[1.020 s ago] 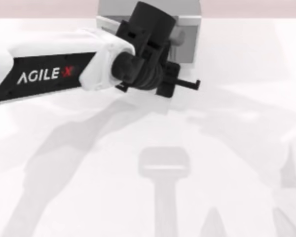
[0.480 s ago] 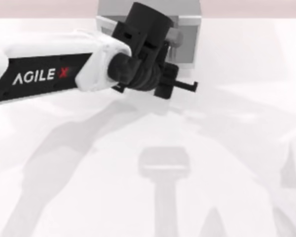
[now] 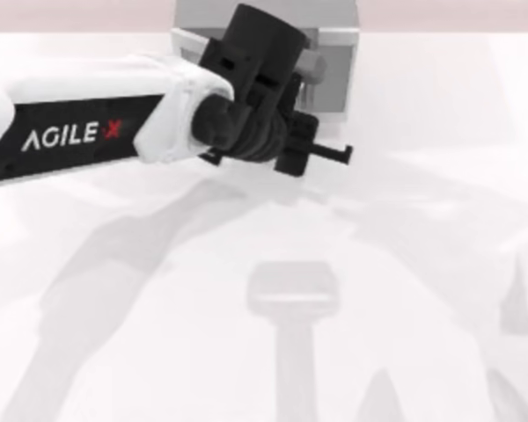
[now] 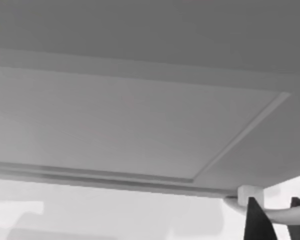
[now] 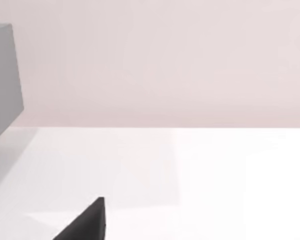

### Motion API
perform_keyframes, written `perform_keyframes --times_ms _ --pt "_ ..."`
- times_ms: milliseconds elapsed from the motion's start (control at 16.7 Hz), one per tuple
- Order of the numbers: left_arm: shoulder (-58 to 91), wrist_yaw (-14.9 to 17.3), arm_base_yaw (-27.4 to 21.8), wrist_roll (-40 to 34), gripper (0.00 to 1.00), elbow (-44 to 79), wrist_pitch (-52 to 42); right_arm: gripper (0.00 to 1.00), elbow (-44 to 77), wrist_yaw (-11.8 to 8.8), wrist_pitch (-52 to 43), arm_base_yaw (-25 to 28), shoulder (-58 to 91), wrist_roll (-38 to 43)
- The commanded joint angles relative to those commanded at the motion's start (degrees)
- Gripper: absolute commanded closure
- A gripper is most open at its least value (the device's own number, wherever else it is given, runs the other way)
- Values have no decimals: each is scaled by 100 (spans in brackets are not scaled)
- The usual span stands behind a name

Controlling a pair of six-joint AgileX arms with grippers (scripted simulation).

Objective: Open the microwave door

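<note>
Entering from the left edge of the top view: left arm (image 3: 88,132), white with a black panel, stretched over the tabletop (image 3: 405,264) toward the far middle. At its end, left gripper (image 3: 321,151), black, right against the front of the microwave (image 3: 334,22), one finger jutting toward the right.

At the far middle of the tabletop: boxy grey microwave, front largely hidden under the wrist from above. Filling the left wrist view: the microwave door (image 4: 115,115), a grey window inside a slightly darker frame. At the door's edge, a pale bar handle (image 4: 290,214) on a short white post. Fingers (image 4: 257,222) dark and pointed, set a little apart with a narrow gap, handle bar running across just behind the tips. Cannot tell whether touching the bar.

Off the top view altogether: right arm. In the right wrist view, only a dark sliver of the right gripper (image 5: 87,222) above bare tabletop, a grey corner of the microwave well apart from it. Spread of those fingers: cannot tell.
</note>
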Motion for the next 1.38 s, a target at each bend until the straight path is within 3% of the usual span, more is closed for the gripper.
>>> perform_keyframes --times_ms 1380 --pt "-147 211 77 249 100 -211 84 0 0 0 0 0 0 0"
